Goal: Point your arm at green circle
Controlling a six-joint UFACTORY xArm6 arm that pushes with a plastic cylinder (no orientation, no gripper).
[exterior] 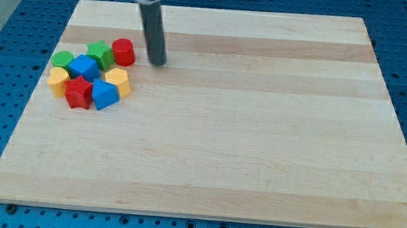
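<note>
The green circle (63,60) lies at the left end of a cluster of blocks near the board's left edge. My tip (157,62) stands on the board to the right of the cluster, just right of the red cylinder (123,51), well apart from the green circle. Between them lie a green star-like block (101,53) and a blue block (84,67).
The cluster also holds a yellow block (58,81), a red star-like block (78,92), a blue triangular block (105,95) and a yellow hexagonal block (118,81). The wooden board (261,134) rests on a blue perforated table (4,30).
</note>
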